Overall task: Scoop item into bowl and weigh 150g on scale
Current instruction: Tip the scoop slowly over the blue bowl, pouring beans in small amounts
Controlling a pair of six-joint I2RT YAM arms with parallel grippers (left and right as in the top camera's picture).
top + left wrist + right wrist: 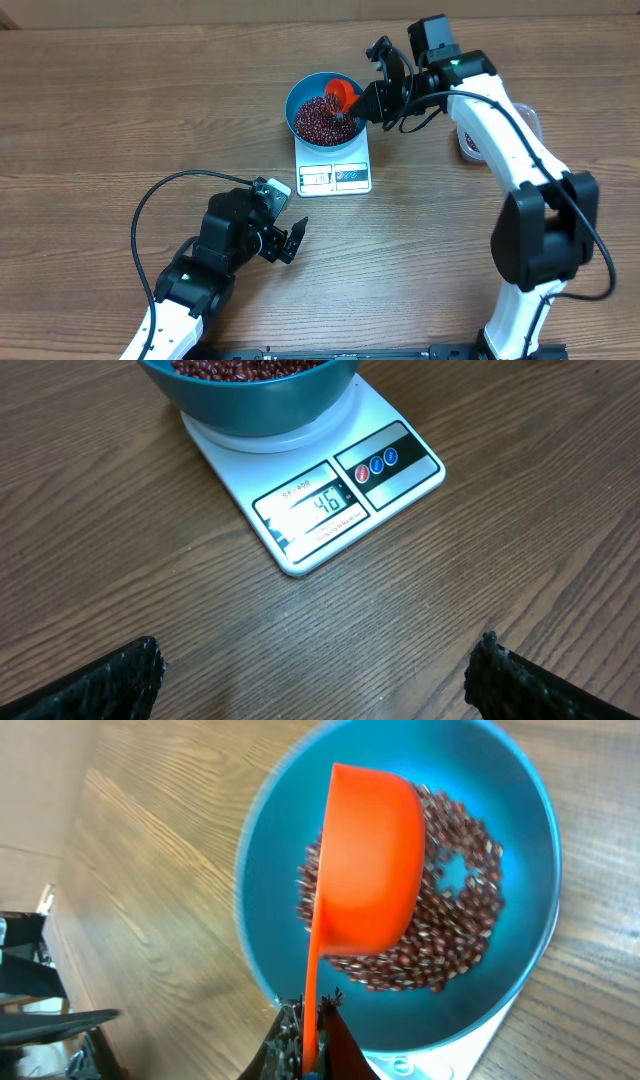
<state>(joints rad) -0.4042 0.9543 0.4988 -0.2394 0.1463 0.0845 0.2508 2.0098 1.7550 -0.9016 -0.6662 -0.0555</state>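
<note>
The right jaws pinch the handle of the scoop (370,860), which is turned mouth-down just ahead of them over the bowl (520,980). The beans (460,910) lie in the bowl beneath it. The bowl sits on the scale (320,510), ahead of the left jaws, which stand spread and empty over the tabletop. The display shows two digits, well short of target by my reading. Keep the scoop off the rim so it adds no weight. Empty it fully, lift clear, then read. Several more scoops look needed, with smaller ones near the end.
</note>
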